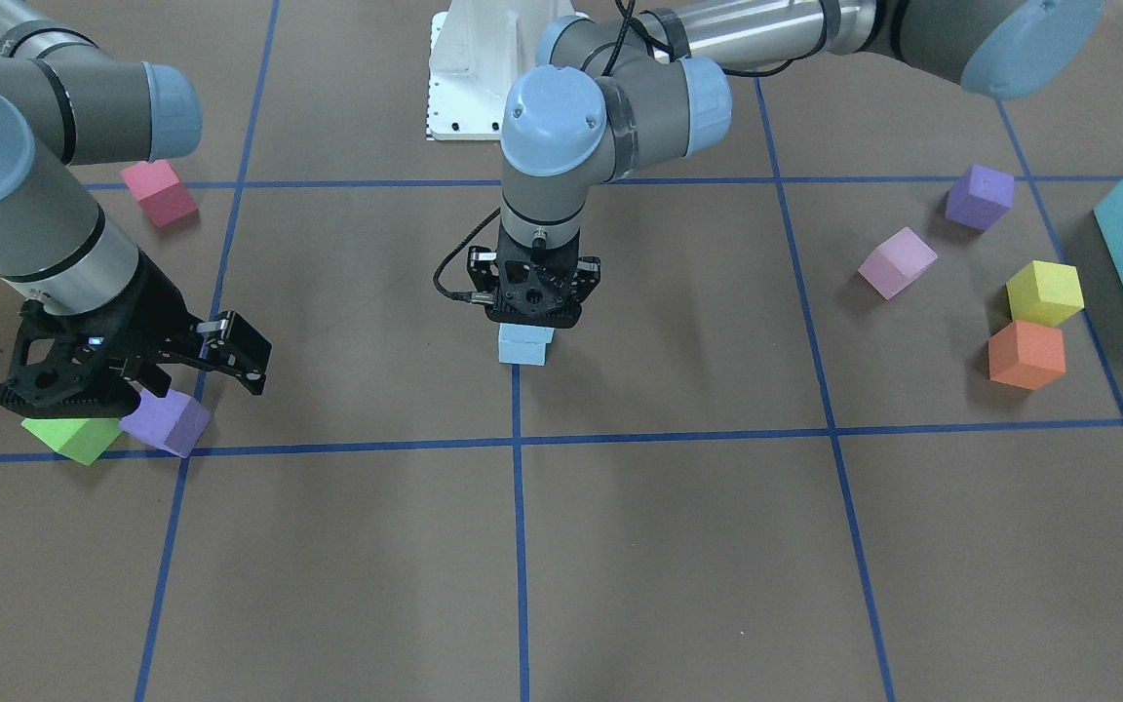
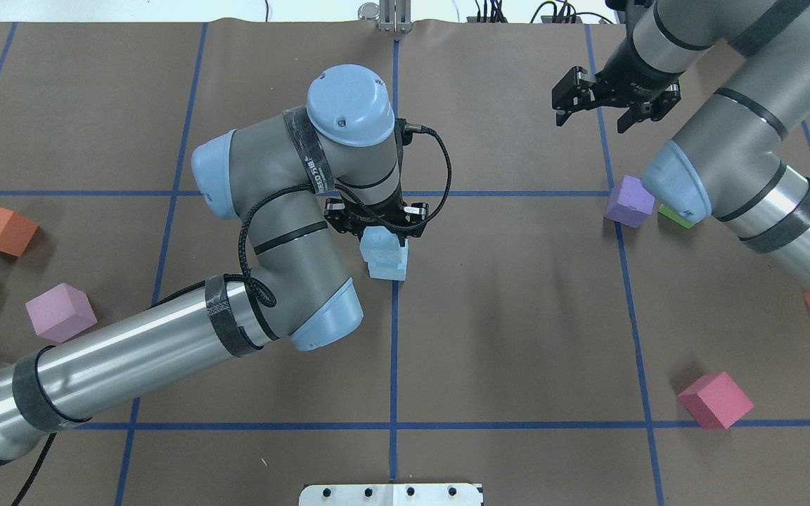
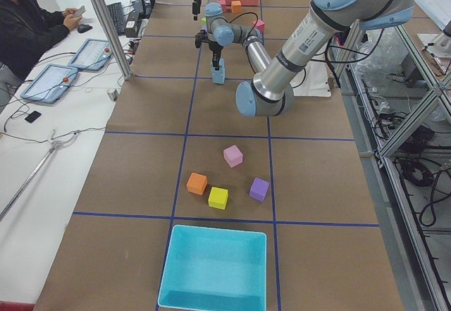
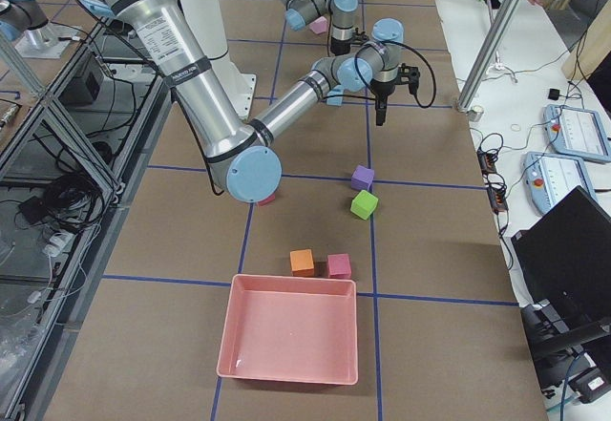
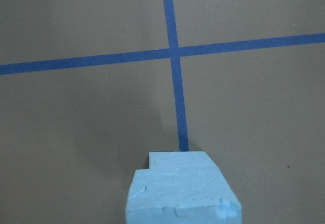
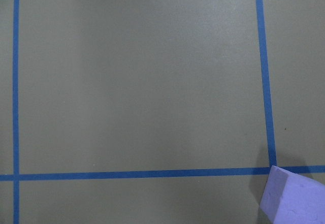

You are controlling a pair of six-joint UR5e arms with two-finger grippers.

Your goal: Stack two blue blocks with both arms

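Top block fills the bottom of the left wrist view. It's scuffed foam, sitting slightly offset on the lower block, dead centre of the front view on the tape line. Foam that light probably squashes and tips easily, so I'd pinch flat opposite sides, gently. Left gripper is right down on the top one; can't tell if it's clamped or loose. Right gripper, upper right of the overhead, gapes wide and empty above a purple cube.
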